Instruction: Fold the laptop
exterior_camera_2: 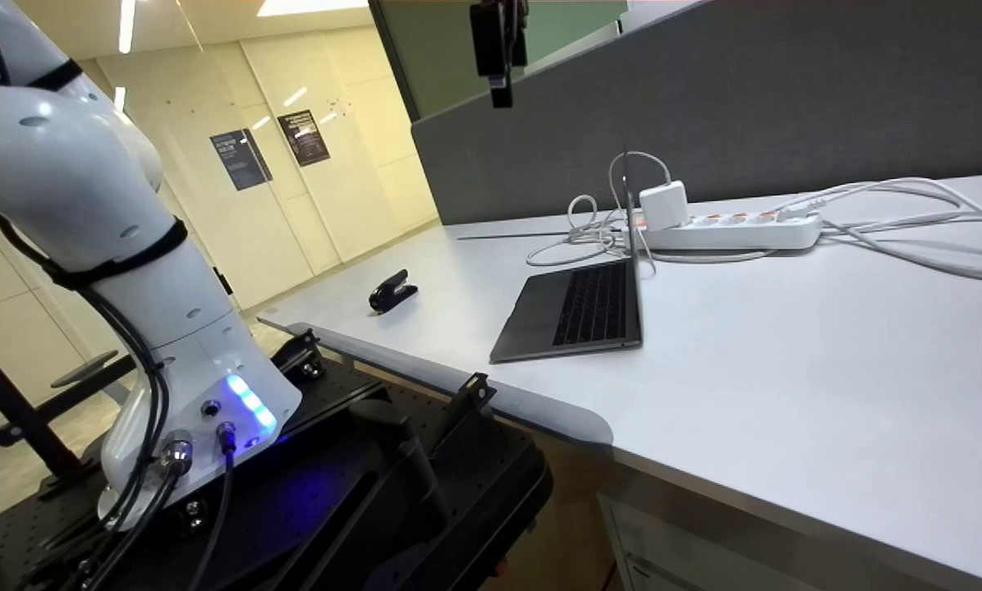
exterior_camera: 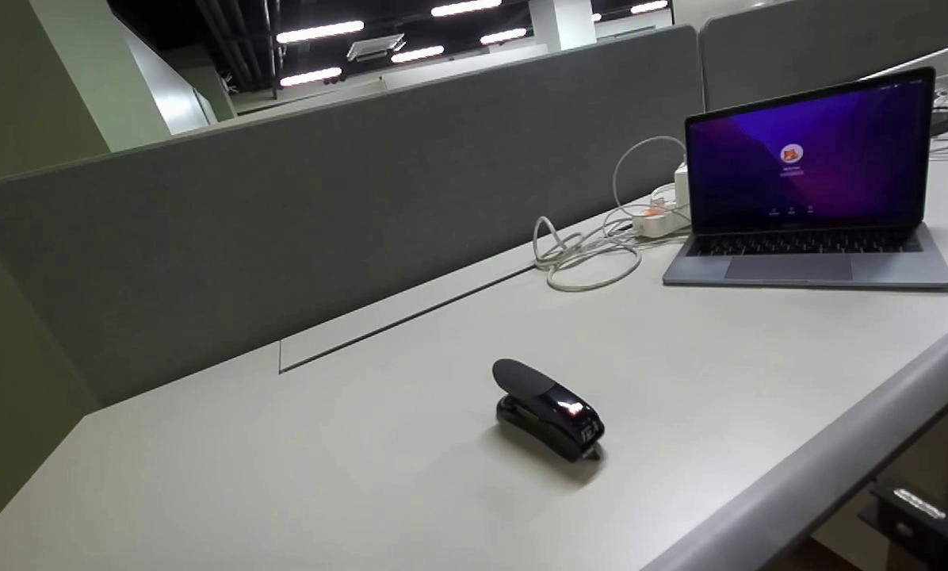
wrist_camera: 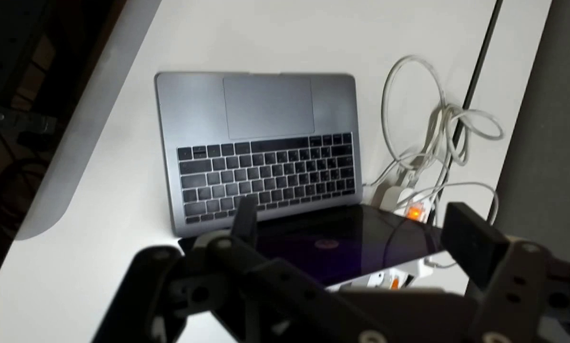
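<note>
High above the white desk (wrist_camera: 290, 33), black two-fingered gripper (wrist_camera: 357, 225), set wide. On the desk, slim grey metal laptop (wrist_camera: 266, 107), unfolded, nearer the front edge; long axis runs roughly front edge to back edge, lit purple screen (exterior_camera: 819, 159) facing the short end edge. Farther toward that end, glossy black stapler (exterior_camera: 553, 404), in both exterior views only.

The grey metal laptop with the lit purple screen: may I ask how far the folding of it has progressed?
Done: no folding is visible; the grey metal laptop stands open, its lit purple rectangular screen raised in both exterior views. In hand: the wrist view shows the black two-fingered gripper open, gripping nothing. Left: the whole fold, bringing the screen down onto the black rectangular keyboard.
</note>
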